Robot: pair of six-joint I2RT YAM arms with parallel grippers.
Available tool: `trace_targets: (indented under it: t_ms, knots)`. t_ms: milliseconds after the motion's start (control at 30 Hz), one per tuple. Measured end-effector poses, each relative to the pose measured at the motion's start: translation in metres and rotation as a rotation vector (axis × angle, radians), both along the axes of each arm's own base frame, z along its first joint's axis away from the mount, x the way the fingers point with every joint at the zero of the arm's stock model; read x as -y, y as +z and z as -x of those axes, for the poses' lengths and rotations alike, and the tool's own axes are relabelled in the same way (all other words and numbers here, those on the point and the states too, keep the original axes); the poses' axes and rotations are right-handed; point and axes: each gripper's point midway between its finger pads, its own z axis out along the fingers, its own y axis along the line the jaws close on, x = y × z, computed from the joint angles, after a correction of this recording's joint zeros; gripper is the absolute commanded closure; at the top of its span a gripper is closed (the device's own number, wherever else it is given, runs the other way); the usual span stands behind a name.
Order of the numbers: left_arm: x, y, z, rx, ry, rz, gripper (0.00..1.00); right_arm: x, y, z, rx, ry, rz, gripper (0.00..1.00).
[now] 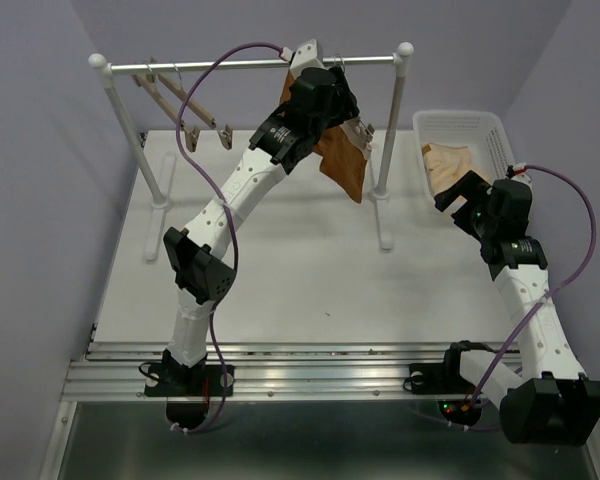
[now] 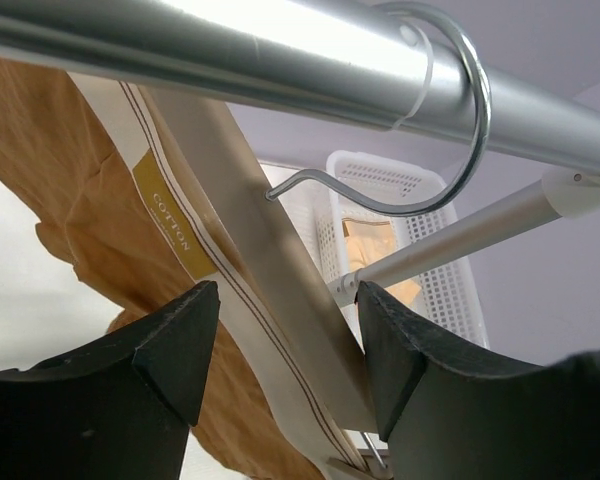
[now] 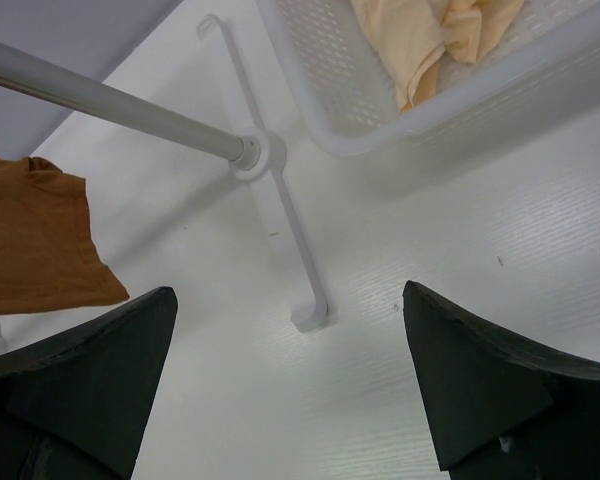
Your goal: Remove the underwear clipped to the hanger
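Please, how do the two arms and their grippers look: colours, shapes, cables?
Both the left arm and the right arm have white links joined by bulky black joint housings. A thin purple cable loops loosely beside each. The left gripper and the right gripper each have two matte black, wedge-shaped fingers.

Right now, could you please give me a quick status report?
Left end effector open, straddling hanger bar. Right end effector open, empty, by basket. Underwear hanging on hanger. Rail close above.
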Motion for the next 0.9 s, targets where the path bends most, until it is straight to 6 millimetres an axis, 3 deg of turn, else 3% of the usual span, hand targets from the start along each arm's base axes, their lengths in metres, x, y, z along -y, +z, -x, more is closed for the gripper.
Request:
trace_targets:
  t_ms: [367,600,700,900]
  knots:
    - [-0.008,-0.002,-0.003,0.018,0.021,-0.063,0.35,0.000,-0.003,-0.001,-0.010,0.000,-0.001,0.00]
    - [-0.019,-0.011,-0.001,0.016,0.026,-0.176,0.41,-0.002,-0.004,-0.002,-0.006,0.012,-0.007,0.00]
    - [-0.022,-0.015,-0.001,0.015,0.024,-0.216,0.46,-0.004,-0.004,-0.002,-0.006,0.021,-0.011,0.00]
    - [-0.025,-0.016,-0.001,0.030,0.017,-0.265,0.71,-0.007,-0.003,-0.002,-0.001,0.035,-0.018,0.00]
